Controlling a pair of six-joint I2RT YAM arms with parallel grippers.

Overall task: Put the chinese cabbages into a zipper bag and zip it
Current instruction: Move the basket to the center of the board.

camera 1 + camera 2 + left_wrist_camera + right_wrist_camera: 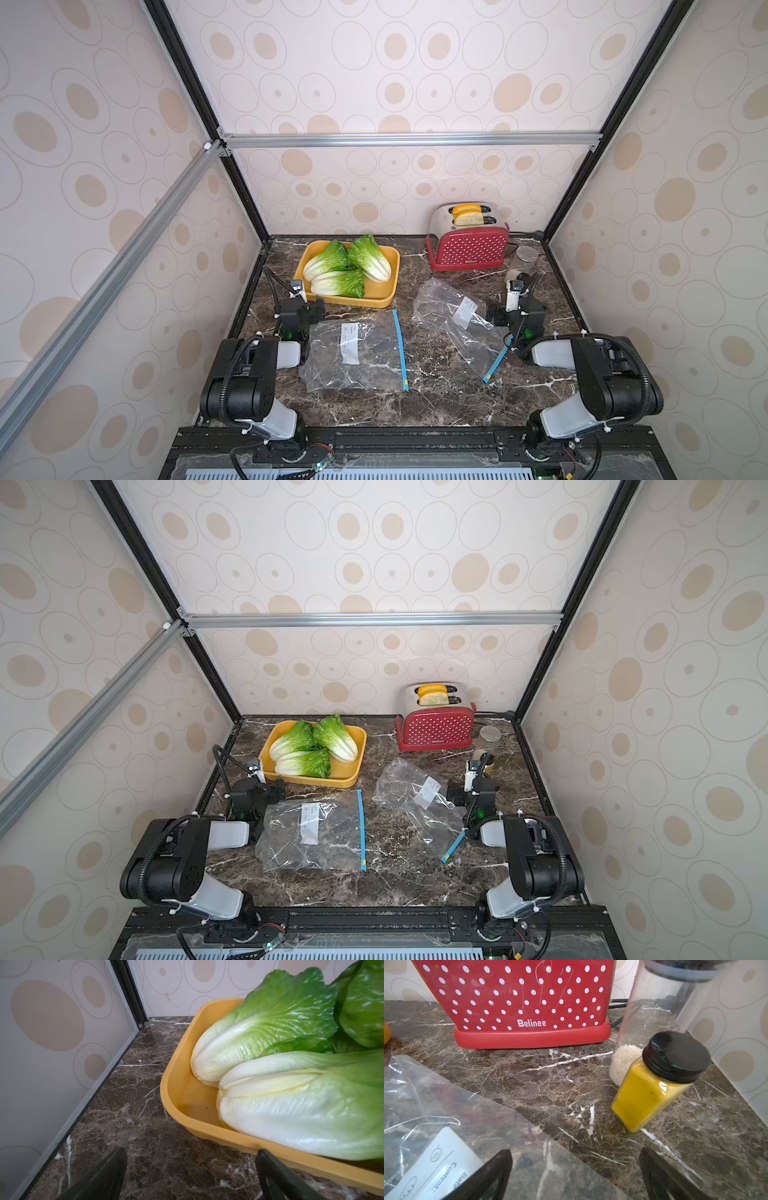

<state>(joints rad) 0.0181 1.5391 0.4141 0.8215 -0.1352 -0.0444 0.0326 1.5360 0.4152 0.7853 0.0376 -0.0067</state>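
Three chinese cabbages point(338, 283) point(305, 762) lie in a yellow tray point(353, 302) at the back left; the left wrist view shows them close up point(291, 1109) over the tray rim point(207, 1128). A clear zipper bag point(353, 353) with a blue zip strip point(401, 349) lies flat in front of the tray. A second, crumpled zipper bag point(453, 320) lies to its right. My left gripper point(191, 1153) is open and empty just before the tray's near left corner. My right gripper point(575, 1152) is open and empty over the crumpled bag's edge point(446, 1115).
A red dotted toaster point(469, 249) holding bread slices stands at the back right. Beside it are a glass jar with rice point(643, 1032) and a yellow spice bottle point(652, 1088), close ahead of my right gripper. Enclosure walls bound the marble counter point(436, 395).
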